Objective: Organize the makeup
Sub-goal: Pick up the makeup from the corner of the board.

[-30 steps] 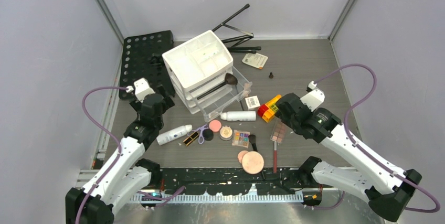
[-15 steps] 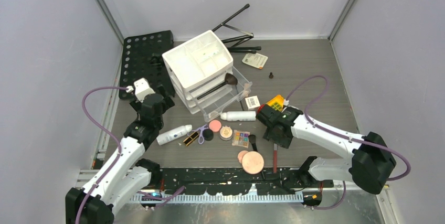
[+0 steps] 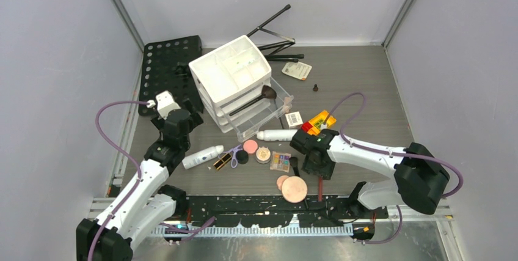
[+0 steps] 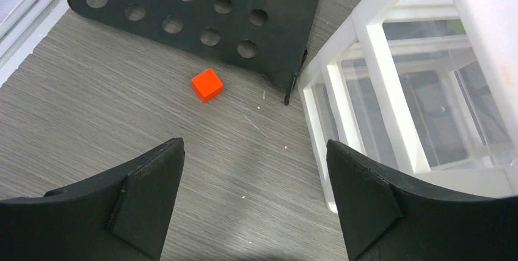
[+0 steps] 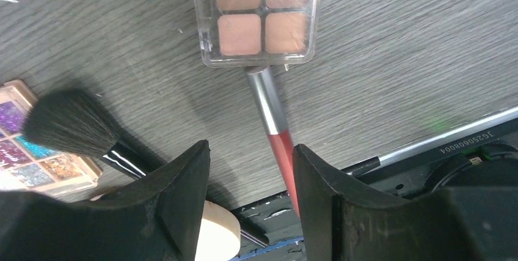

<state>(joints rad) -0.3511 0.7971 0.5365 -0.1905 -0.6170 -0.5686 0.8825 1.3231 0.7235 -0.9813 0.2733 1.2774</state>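
Makeup (image 3: 280, 161) lies scattered over the grey wood-grain table (image 3: 379, 71), in front of the white plastic drawer organizer (image 3: 231, 68), which has one clear drawer pulled out. Left of that organizer we see a flat black perforated metal plate (image 3: 166, 65). Our left gripper (image 4: 253, 151) hangs beside the organizer's frame, its matte black jaws spread wide and empty.

Our right gripper (image 5: 249, 151) hovers low in front of the organizer. Its jaws are parted and clamp nothing. A red-handled brush with a silver ferrule (image 5: 278, 145) runs between them, up to a clear-cased palette of matte tan squares (image 5: 256, 13). A fluffy black brush (image 5: 64, 128) overlaps a glittery multicolour palette (image 5: 36, 169). Left of the organizer sits a small glossy orange cube (image 4: 206, 85).
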